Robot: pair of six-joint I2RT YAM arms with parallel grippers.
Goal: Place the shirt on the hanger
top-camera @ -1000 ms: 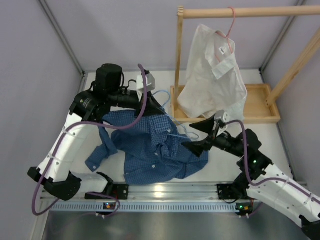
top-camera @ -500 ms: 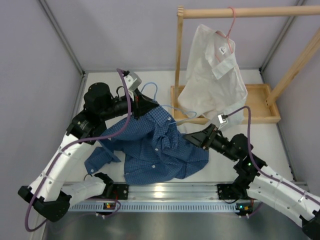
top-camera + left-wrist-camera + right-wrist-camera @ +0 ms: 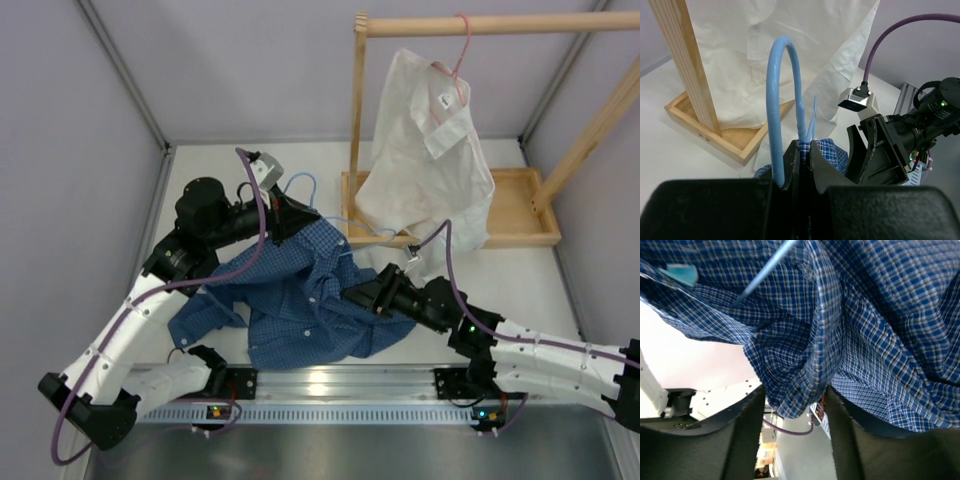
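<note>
The blue checked shirt [image 3: 300, 300] lies crumpled on the white table, with its collar end lifted toward the back. My left gripper [image 3: 312, 222] is shut on the light blue hanger [image 3: 303, 185] at its neck. In the left wrist view, checked cloth [image 3: 830, 146] is pinched at the left gripper [image 3: 803, 145] too, and the hanger's hook [image 3: 775, 90] rises beside the left finger. My right gripper [image 3: 355, 295] reaches into the shirt's right side. In the right wrist view it [image 3: 794, 390] stands open around a hanging fold of the shirt [image 3: 865, 315]. A hanger wire [image 3: 760, 282] runs under the cloth.
A white shirt [image 3: 425, 160] hangs on a pink hanger [image 3: 458, 55] from a wooden rack [image 3: 480, 25]. The rack's tray base [image 3: 520, 210] sits at the back right, close behind both grippers. A metal rail [image 3: 330, 385] runs along the near edge.
My left gripper turned the hanger and collar. My right arm moved left into the shirt, and its jaws narrowed around a fold.
</note>
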